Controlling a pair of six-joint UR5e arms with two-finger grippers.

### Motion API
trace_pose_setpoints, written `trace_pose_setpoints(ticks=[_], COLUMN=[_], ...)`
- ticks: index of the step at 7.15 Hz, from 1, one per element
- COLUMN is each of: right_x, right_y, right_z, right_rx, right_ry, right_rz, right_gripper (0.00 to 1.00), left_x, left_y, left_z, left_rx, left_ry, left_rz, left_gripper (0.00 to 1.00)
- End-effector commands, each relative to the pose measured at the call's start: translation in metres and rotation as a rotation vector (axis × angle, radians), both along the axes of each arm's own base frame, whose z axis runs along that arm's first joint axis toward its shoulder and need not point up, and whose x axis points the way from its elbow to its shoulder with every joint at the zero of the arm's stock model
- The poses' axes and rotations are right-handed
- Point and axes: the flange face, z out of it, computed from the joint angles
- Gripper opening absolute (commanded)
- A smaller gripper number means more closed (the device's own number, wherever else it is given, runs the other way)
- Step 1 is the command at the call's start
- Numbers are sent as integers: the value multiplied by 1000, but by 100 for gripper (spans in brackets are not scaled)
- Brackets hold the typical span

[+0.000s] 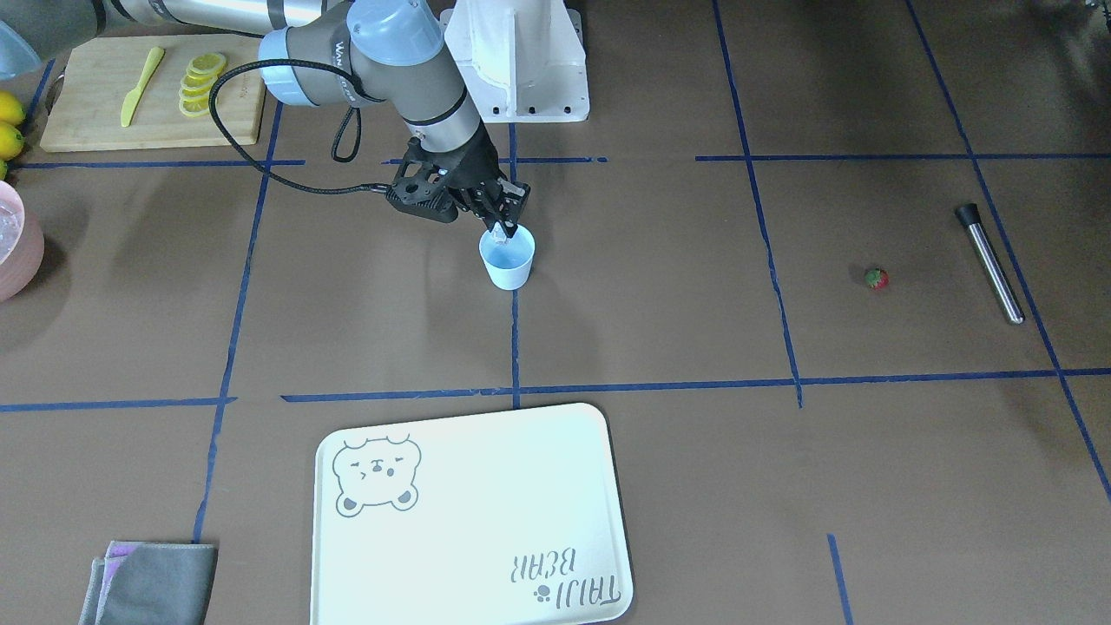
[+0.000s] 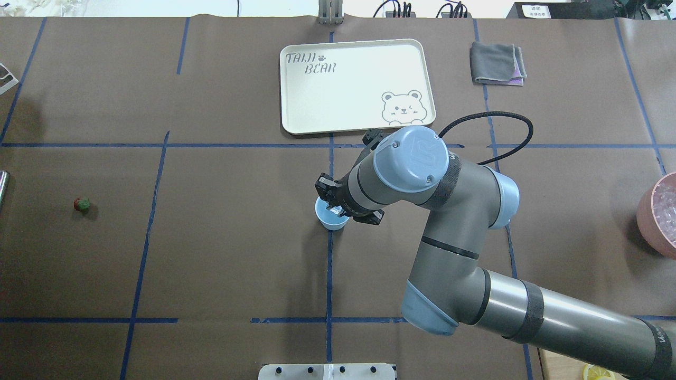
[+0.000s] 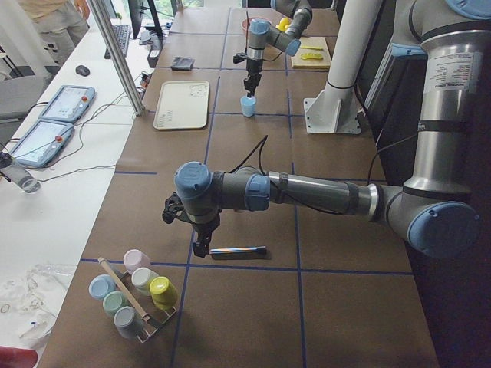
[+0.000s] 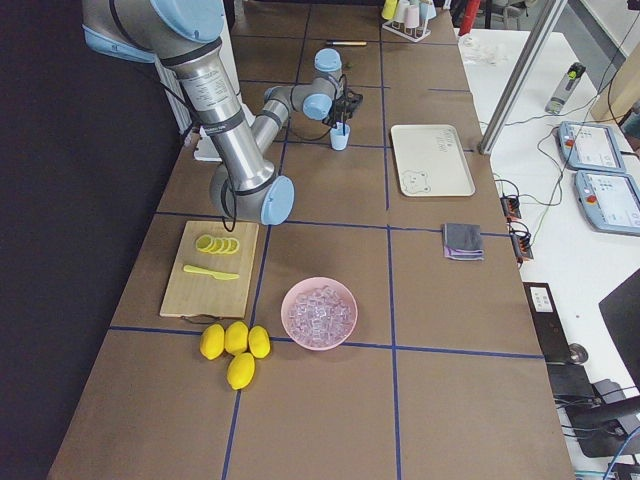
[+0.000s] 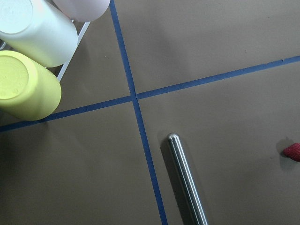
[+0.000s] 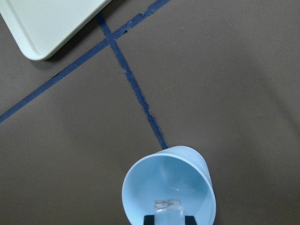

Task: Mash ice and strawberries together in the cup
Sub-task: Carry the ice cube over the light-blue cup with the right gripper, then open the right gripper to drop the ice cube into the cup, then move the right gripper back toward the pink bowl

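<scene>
Your right gripper (image 1: 503,227) is closed down to a narrow gap and pinches one ice cube (image 6: 168,206) between its fingertips. It hangs right over the mouth of the one cup (image 6: 154,180), which stands directly beneath it. I judge the drop to be the step in hand. Keep the cube centred over the opening and low by the rim. Then part the fingers only slightly, so it falls straight in without bouncing out or tipping the light cup. Inside the cup I make out no other ice and no fruit. Well away, over by your left gripper (image 3: 201,244), lie one strawberry (image 1: 877,278) and one metal rod (image 1: 989,265). Whether that gripper is open I cannot tell. Farthest off on the opposite side, one pink bowl (image 4: 319,346) holds spare ice, too many cubes to count.
</scene>
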Motion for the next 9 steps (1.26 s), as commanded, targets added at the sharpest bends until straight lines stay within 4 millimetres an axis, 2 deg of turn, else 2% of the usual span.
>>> trace_pose_setpoints(ticks=[1,2,3,4,5,6,8,9], right_x=[1,12,50,103,170,236,357,404], right_y=[-1,-6,-6,-10,-29,-38,-26,-16], right_z=[0,-4,17,38,84,139,232,273], right_rx=[1,5,5,-19,-27,3,122,190], right_ry=[-2,-13,-12,-21,6,48,141,187], right_rz=[2,10,29,29,-12,-66,-143,-190], right_gripper=[75,74,73,73,73,73,73,73], left_x=[0,0,0,0,0,0,0,1], left_y=[0,0,0,0,0,0,0,2], left_z=[-2,-3,-3,-3,-4,-9,-13,-11], left_rx=[2,4,4,5,6,14,26,25], left_ry=[0,0,0,0,0,0,3,14], left_rz=[-2,-2,-2,-2,-3,-4,0,3], left_gripper=[100,100,100,100,100,100,100,100])
